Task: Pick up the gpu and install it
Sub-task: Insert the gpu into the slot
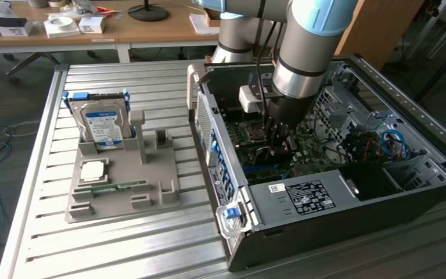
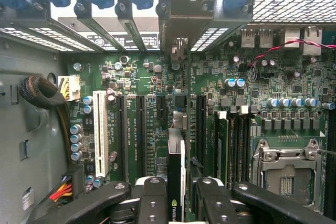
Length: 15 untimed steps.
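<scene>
My gripper is shut on the gpu, a thin dark card seen edge-on between the two black fingers, with a green logo on its edge. The card stands upright over the green motherboard, in line with the long black expansion slots. Its grey metal bracket sits at the case's rear wall among the slot covers. Whether the card touches a slot I cannot tell. In the exterior view the gripper reaches down inside the open computer case.
A grey fixture on the slatted table holds a silver hard drive, a processor chip and a green memory stick. Inside the case are a black cable bundle, blue and red cables and an empty processor socket.
</scene>
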### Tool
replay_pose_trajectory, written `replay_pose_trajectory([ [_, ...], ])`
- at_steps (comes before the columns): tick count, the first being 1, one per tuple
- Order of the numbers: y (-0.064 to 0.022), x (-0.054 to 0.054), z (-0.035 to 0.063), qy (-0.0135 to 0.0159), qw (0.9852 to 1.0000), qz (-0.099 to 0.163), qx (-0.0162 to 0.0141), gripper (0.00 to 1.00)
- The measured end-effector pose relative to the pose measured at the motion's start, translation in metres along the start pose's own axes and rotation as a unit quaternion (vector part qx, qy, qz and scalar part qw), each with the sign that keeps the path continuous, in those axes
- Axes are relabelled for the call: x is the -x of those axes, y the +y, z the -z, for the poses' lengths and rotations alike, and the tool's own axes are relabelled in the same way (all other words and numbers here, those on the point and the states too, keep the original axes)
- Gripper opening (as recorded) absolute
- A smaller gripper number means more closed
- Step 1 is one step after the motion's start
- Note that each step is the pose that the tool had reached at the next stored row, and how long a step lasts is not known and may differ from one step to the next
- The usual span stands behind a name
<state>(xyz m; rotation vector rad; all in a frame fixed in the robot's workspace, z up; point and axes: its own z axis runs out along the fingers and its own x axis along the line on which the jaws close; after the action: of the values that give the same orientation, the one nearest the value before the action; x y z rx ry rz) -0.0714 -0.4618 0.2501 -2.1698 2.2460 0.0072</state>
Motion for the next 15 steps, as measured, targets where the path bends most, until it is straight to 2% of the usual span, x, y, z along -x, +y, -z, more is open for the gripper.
replay_pose_trajectory([
  [4,0.0000,0.0000,0.0000,0.0000,1.0000,0.001,0.0000,0.26],
  [9,0.0000,0.0000,0.0000,-0.0002,0.9999,0.014,0.0001,0.26],
  [15,0.0000,0.0000,-0.0001,-0.0001,0.9999,0.015,0.0001,0.26],
])
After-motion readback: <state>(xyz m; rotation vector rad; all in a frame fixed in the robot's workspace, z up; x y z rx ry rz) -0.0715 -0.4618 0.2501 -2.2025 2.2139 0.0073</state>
